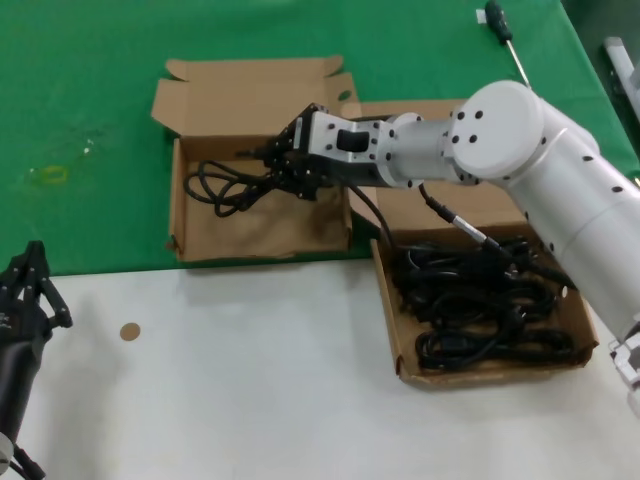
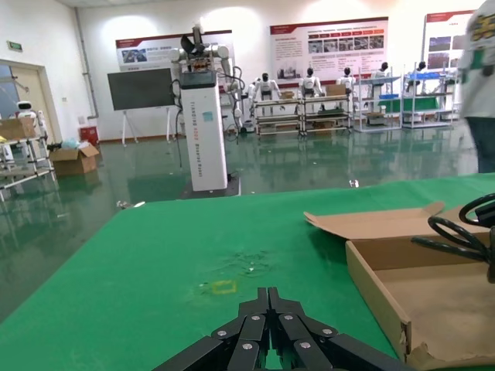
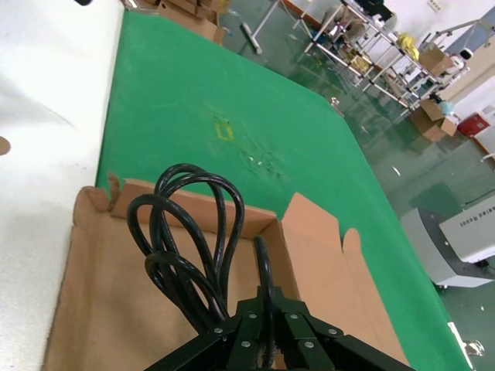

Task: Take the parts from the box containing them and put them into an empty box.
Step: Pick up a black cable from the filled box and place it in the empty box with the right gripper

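Because the right arm reaches across from the full box to the other one, the right gripper (image 1: 272, 168) sits over the empty box (image 1: 195, 232), its jaws clenched on a looped cord (image 1: 228, 187) whose loops trail out to the left above that box's floor; I judge this to be the carry-and-lower step, with the release not yet made. Holding the bundle by one end lets the loops hang clear of the cardboard walls. To the right and nearer, the box containing them (image 1: 400, 352) holds the rest of the parts (image 1: 480, 305) in a tangled heap, so most of the job looks undone. Parked at the near left corner over the white part of the desk (image 1: 250, 370), the left gripper (image 1: 28, 285) holds nothing, its jaws drawn together. From the head view comes the layout of both boxes; the right wrist view shows the grip up close, with the cord (image 3: 189, 247) running down between the fingers (image 3: 246, 328) and the box's far wall and lid flap behind. Seen from the left wrist, the empty box's side wall (image 2: 375, 297) and a bit of cord at its far edge appear, along with the left gripper's closed tips (image 2: 267, 305).
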